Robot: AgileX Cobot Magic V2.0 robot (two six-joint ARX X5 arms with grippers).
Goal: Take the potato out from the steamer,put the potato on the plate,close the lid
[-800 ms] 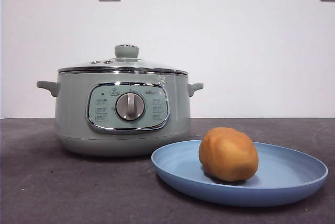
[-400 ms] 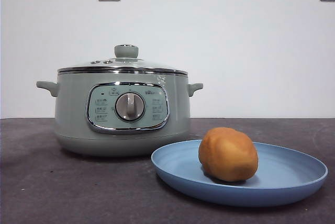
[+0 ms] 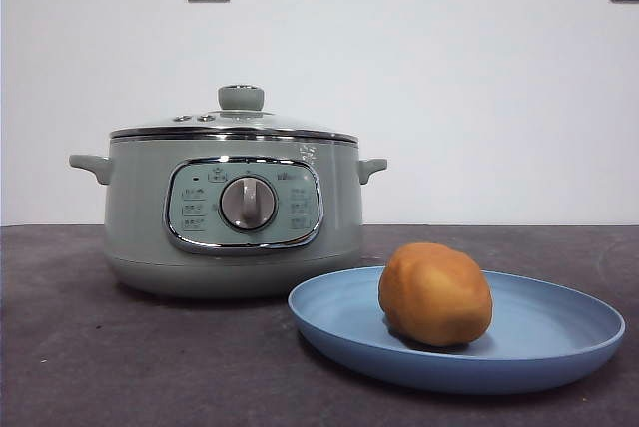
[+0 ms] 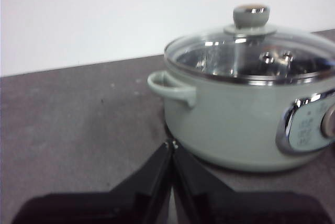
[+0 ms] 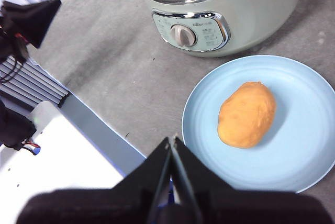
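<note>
Dark grey surface (image 3: 150, 367) under white wall, we see potato (image 3: 435, 293) on plate (image 3: 559, 342) beside steamer (image 3: 235, 213) — lid (image 3: 235, 120) on, left end effector (image 4: 171, 145) and right end effector (image 5: 172, 141) both closed, empty.

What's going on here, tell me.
Nothing is being handled right now. The potato lies on the plate, and the lid sits closed on the steamer. Both hands are shut and empty: the left hand is near the steamer, the right hand hangs above the plate's edge.
</note>
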